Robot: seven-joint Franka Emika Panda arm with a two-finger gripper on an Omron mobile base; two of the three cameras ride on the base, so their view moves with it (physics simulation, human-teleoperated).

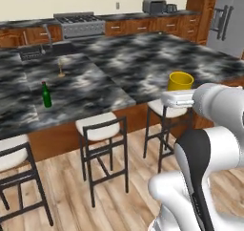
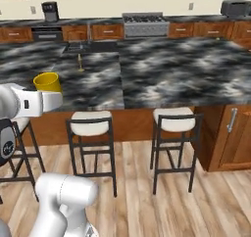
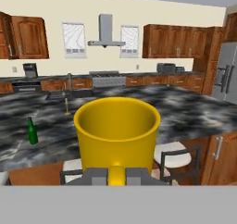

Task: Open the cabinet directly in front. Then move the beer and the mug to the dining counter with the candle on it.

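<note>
Gripping the plain yellow cylindrical mug (image 3: 117,135) by its handle, the pincer (image 3: 117,176) sits clamped at bottom centre of the hand view. Left of centre there, the dark-green glass beer bottle (image 3: 31,131) stands upright on the black marble tabletop (image 3: 194,112), with the thin pale candle (image 3: 66,106) behind it.

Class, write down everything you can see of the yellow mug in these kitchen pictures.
The mug is plain, bright yellow and cylindrical, with a smooth, glossy look and an open top; its inside looks empty. It stands upright, held in the air by the gripper, whose fingers are shut on its near side. It hangs short of the near edge of the dark marble dining counter, in front of the stools, not yet set down. The base views show it at the end of the arm.
</note>
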